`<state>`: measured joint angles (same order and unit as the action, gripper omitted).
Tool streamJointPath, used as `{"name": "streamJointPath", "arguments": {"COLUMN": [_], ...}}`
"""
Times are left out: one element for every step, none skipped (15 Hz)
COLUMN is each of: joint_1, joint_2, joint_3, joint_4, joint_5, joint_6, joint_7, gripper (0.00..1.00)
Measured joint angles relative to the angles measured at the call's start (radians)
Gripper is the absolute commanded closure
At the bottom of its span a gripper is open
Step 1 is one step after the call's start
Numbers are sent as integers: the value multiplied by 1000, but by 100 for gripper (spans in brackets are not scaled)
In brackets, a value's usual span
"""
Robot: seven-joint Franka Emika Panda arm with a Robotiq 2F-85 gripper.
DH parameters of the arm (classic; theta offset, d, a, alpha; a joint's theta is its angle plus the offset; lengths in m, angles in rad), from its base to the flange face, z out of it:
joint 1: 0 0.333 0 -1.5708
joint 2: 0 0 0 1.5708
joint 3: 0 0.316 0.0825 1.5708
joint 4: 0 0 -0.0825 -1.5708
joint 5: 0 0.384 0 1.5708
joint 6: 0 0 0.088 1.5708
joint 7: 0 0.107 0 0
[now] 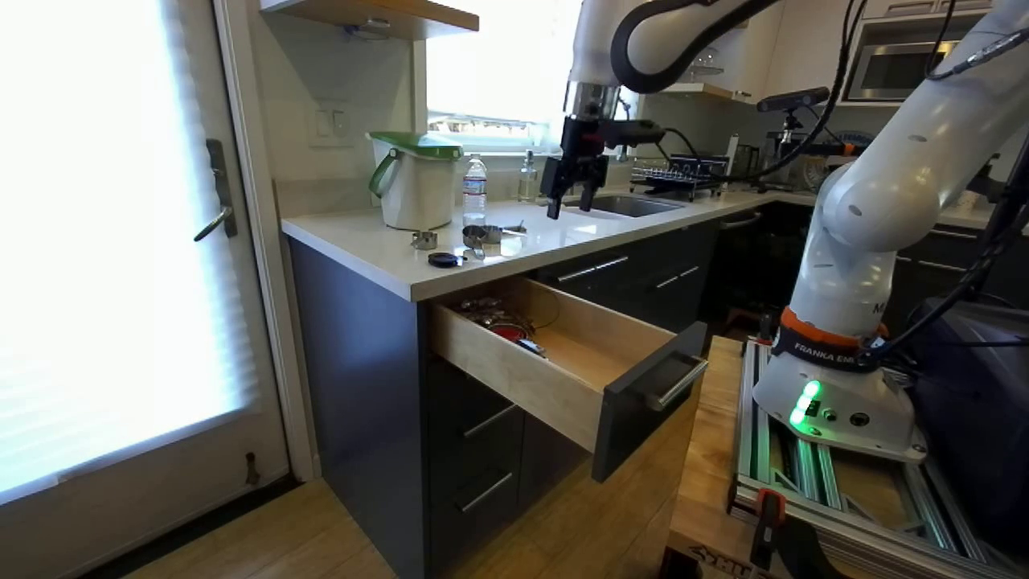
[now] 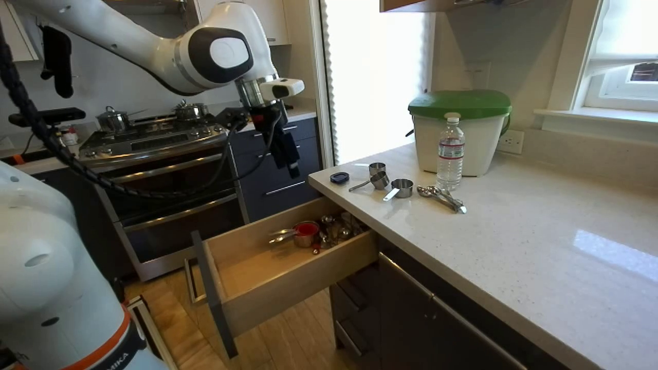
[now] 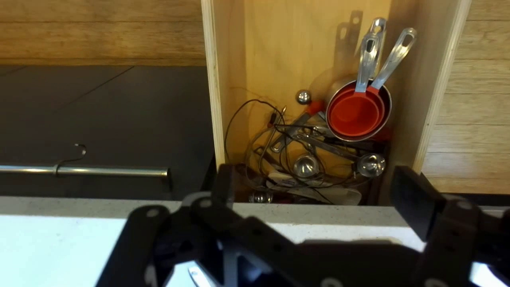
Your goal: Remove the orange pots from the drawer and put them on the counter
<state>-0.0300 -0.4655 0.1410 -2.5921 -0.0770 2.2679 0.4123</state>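
The orange pots are small red-orange cups with metal handles, nested in a metal cup inside the drawer. They also show in both exterior views. The drawer is pulled out, with light wood sides and a dark grey front. The pale counter lies above it; its edge crosses the wrist view. My gripper is open with nothing between its fingers, raised above the counter edge and drawer in the exterior views.
Metal measuring cups, measuring spoons, a small dark lid, a clear bottle and a white bin with a green lid stand on the counter. Tangled wire and metal utensils lie in the drawer.
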Motion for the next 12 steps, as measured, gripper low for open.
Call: {"name": "streamJointPath", "arguments": {"joint_1": [-4, -9, -12, -13, -13, -10, -8, -8, -8, -8, -8, -8], "joint_2": [18, 39, 60, 84, 109, 133, 155, 170, 178, 180, 180, 180], "joint_3": [17, 32, 44, 52, 58, 62, 63, 64, 64, 64, 64, 64], "joint_4": [-11, -21, -30, -37, -41, -42, -41, -41, -40, -39, -38, -38], "joint_5": [-4, -6, -6, -6, -6, -6, -6, -6, -6, -6, -6, -6], "joint_6": [15, 32, 51, 66, 69, 69, 69, 69, 69, 69, 69, 69], "joint_7": [42, 82, 120, 150, 172, 177, 177, 177, 177, 177, 177, 177], "gripper": [0, 0, 0, 0, 0, 0, 0, 0, 0, 0, 0, 0]}}
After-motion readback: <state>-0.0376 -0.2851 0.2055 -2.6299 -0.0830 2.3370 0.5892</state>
